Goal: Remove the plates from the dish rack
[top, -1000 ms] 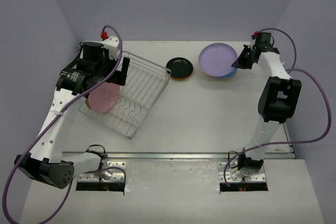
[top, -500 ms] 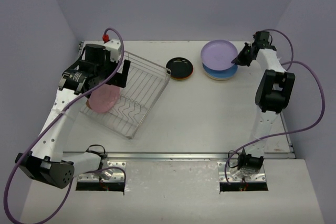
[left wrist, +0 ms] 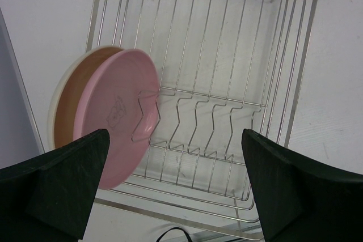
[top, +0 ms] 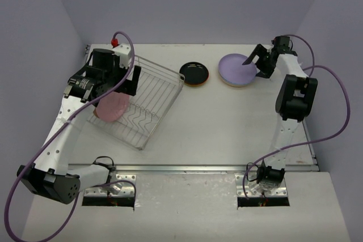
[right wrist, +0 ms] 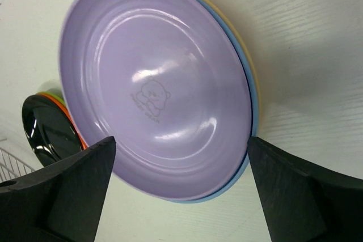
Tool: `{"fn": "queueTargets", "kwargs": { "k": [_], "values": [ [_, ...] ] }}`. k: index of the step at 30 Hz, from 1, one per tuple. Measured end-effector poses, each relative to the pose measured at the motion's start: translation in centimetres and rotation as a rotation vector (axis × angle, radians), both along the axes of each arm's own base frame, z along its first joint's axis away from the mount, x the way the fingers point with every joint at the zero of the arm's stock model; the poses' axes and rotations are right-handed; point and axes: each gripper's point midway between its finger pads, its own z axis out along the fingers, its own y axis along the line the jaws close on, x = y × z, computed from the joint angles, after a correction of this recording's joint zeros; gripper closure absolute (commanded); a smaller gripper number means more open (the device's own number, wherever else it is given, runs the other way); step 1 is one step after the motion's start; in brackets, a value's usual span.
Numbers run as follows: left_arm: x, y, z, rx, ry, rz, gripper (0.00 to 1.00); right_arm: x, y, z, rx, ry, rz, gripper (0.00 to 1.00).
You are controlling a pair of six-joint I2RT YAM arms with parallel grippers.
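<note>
The silver wire dish rack [top: 159, 91] lies at the table's left. A pink plate [top: 112, 106] stands on edge at its left end, with a cream plate [left wrist: 61, 101] behind it. My left gripper [top: 126, 83] hangs open above the rack [left wrist: 212, 101], its fingers either side of the wires and near the pink plate [left wrist: 122, 111], touching nothing. At the back right, a lavender plate [top: 236, 68] lies on a blue plate [right wrist: 250, 118] and a tan one [right wrist: 240, 33]. My right gripper [top: 256, 65] is open over the lavender plate [right wrist: 153, 83] and empty.
A black plate [top: 194, 72] sits between the rack and the lavender stack, on an orange plate [right wrist: 77, 132] with a green edge below. The purple side walls stand close to both arms. Purple cables loop from each wrist.
My right gripper has opened and let go of the lavender plate, which now lies flat on the blue plate. The left arm has barely moved.
</note>
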Motion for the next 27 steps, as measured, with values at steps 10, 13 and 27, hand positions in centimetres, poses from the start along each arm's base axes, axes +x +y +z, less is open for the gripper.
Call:
{"fn": "queueTargets", "kwargs": {
  "k": [10,13,27],
  "values": [
    [-0.5,2.6,1.3,0.088,-0.07,0.086,0.23,-1.1,0.3,3.1,-0.035,-0.03,0.03,0.01],
    [-0.5,3.9,1.2,0.154,-0.083,0.118,0.33,-1.8,0.5,6.2,-0.094,-0.085,0.056,0.01],
    [-1.1,9.8,-2.3,0.554,-0.029,0.184,0.58,-7.5,11.0,18.6,-0.259,-0.376,0.369,0.01]
  ]
}}
